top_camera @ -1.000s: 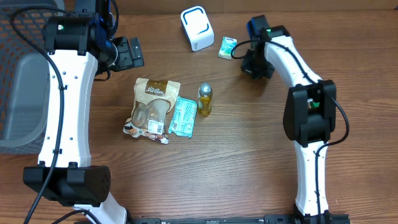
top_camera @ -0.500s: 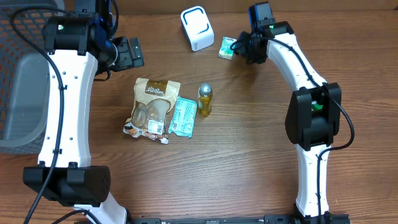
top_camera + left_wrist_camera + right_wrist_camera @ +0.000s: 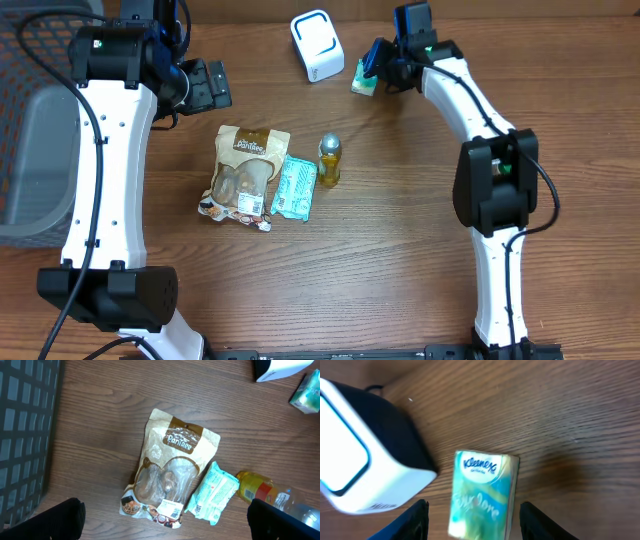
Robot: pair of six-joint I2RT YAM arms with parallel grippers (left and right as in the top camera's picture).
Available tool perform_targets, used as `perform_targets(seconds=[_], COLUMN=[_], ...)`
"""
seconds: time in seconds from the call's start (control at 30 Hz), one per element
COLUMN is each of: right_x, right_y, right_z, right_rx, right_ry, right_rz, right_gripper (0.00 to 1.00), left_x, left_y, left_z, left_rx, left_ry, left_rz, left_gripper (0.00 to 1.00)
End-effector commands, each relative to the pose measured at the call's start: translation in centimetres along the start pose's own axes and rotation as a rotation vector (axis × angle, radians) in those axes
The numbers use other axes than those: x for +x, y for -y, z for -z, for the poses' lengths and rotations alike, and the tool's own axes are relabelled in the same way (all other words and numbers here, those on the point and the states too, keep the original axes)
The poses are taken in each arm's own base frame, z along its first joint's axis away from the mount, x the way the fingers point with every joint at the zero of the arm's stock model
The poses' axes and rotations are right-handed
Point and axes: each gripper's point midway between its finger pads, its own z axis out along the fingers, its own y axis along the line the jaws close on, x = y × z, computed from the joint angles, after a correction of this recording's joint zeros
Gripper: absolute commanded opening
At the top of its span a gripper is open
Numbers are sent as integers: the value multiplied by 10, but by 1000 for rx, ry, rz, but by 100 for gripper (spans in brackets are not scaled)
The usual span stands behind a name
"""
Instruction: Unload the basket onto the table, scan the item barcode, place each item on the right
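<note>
Tissue pack (image 3: 480, 492) just beside the scanner (image 3: 365, 460), right jaws spread either side.
Only the right wrist view shows its Kleenex print; left jaws gape wide too.

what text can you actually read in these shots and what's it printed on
"Kleenex": on the tissue pack.
"PanTree": on the brown pouch.
Too blurred or small to read: the script under the brand on the tissue pack, the fine print on the white scanner, the print on the green packet, and the label on the bottle.
</note>
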Motion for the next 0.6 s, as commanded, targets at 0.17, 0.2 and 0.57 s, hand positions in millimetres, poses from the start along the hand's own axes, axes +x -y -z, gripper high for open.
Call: perform_targets(seconds=[0.17,0.2,0.57], right_x=[27,28,12], right_y=[18,18,24], right_z=[-31,-30,50], right_rx=[38,39,86], right_ry=[-71,-74,-118], right_rz=[-4,6,14], right_gripper=[27,15,4], left_x=[-3,-3,-3], left_y=[5,5,5], left_z=[3,3,3], left_rx=[13,13,12], left_ry=[14,14,14], left_rz=[-17,-17,-17], left_gripper=[99,99,99])
